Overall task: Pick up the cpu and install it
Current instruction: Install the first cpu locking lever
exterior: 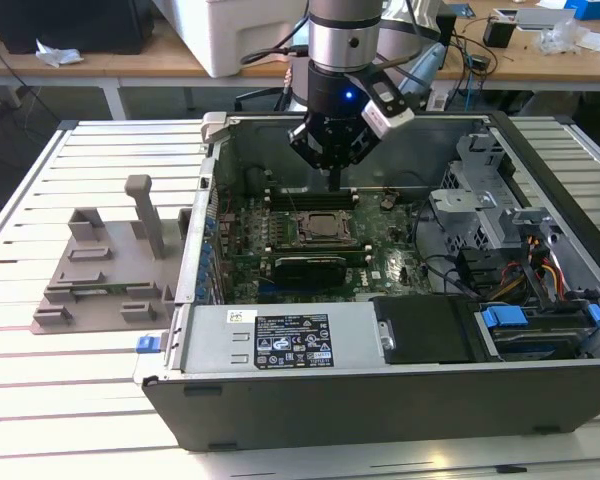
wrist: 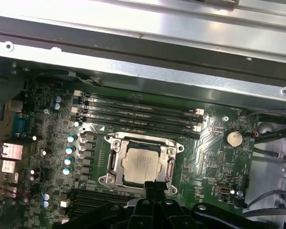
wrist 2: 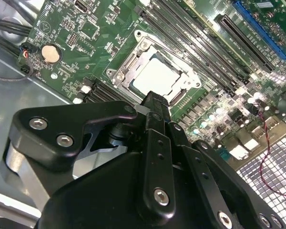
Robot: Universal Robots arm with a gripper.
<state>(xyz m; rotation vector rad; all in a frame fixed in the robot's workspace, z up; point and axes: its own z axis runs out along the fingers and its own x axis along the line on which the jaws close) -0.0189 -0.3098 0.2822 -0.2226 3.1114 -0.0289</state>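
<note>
While the grey fixture tray (exterior: pixel 100 275) sits on the table at the exterior view's left, the gripper (exterior: pixel 332 172) hangs over the open computer case (exterior: pixel 400 390) further right, its fingers drawn together into one narrow tip and holding nothing. In both wrist views the cpu (wrist: pixel 142 165) already lies in the socket (wrist: pixel 115 155), just past that tip. My worry: any sideways nudge could tilt the chip and bend socket pins.
</note>
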